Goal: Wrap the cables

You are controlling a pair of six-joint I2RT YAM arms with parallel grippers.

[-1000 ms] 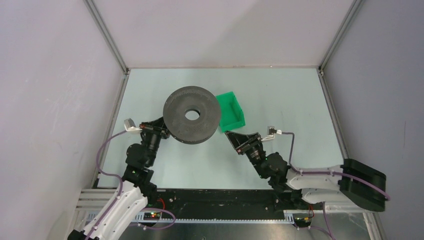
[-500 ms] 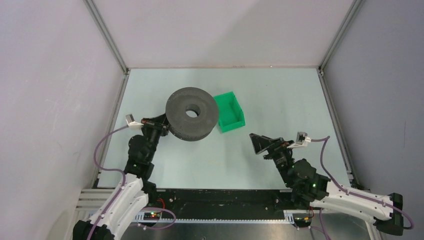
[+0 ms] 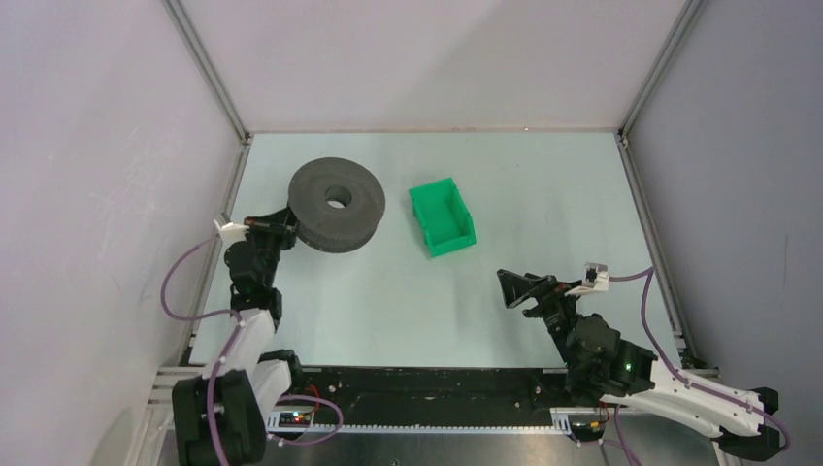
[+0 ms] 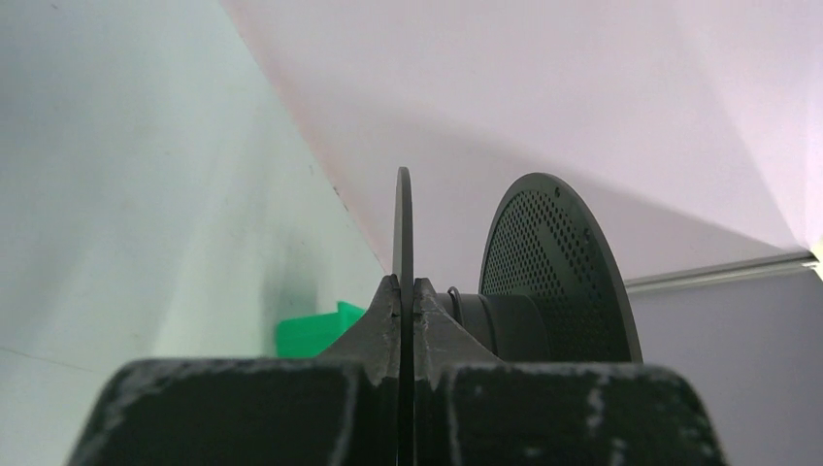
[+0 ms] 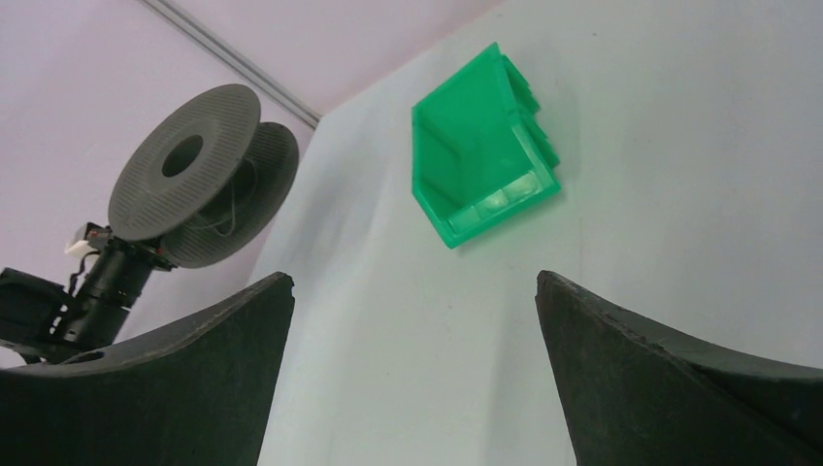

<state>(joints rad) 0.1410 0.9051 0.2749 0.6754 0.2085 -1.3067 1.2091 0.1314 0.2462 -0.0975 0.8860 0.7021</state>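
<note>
A dark grey spool (image 3: 335, 204) is at the left back of the table, tilted, its rim by my left gripper (image 3: 279, 224). In the left wrist view that gripper (image 4: 408, 283) is shut on the thin edge of one spool flange (image 4: 403, 223). The other, perforated flange (image 4: 558, 272) stands to its right. A hair-thin black cable (image 4: 453, 297) lies round the hub between the flanges. My right gripper (image 3: 514, 288) is open and empty at the near right, far from the spool. Its view shows its jaws (image 5: 414, 282) spread wide, with the spool (image 5: 189, 165) beyond them.
A green bin (image 3: 442, 216) stands open to the right of the spool, also in the right wrist view (image 5: 480, 146). Grey walls with metal frame rails close the table on three sides; the left wall is close behind the spool.
My left arm has carried the spool to the left and away from the green bin. My right arm has pulled back toward the near right, and its jaws have opened wide.
</note>
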